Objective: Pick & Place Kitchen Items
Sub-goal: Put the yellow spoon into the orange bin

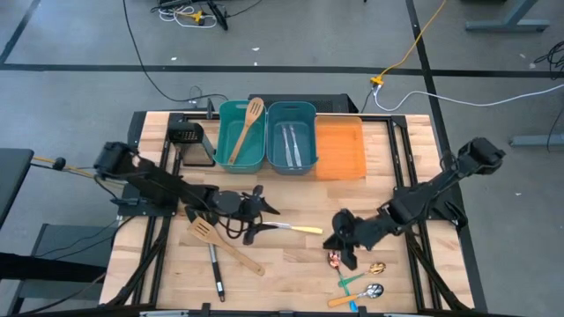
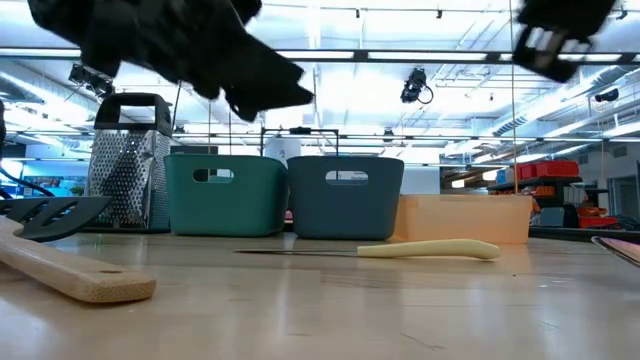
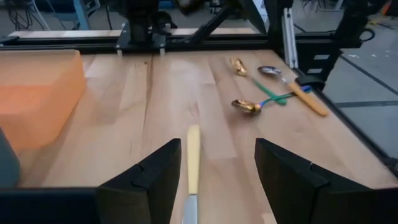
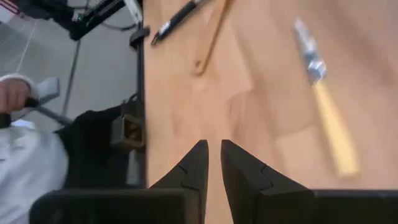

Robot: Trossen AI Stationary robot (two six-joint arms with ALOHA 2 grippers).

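A yellow-handled table knife (image 1: pixel 295 229) lies flat on the wooden table (image 1: pixel 291 198); in the left wrist view its handle (image 3: pixel 193 155) shows between my open left gripper's (image 3: pixel 217 168) fingers, which hover above it without touching. My left gripper (image 1: pixel 264 220) is mid-table. My right gripper (image 1: pixel 339 245) hangs over the table to the knife's right, almost shut (image 4: pixel 213 158), with nothing between the fingers. A wooden slotted spatula (image 1: pixel 225 245) and a black turner (image 1: pixel 214 273) lie at the near left. Three small spoons (image 1: pixel 335 258) (image 1: pixel 377 267) (image 1: pixel 374 291) lie at the near right.
At the far edge stand a teal bin (image 1: pixel 242 132) with a wooden spatula in it, a blue-grey bin (image 1: pixel 293 145) holding knives, and an orange bin (image 1: pixel 339 150). A black grater (image 1: pixel 187 136) stands left of them. A person's hand and white sleeve (image 4: pixel 18 124) show beyond the table's edge.
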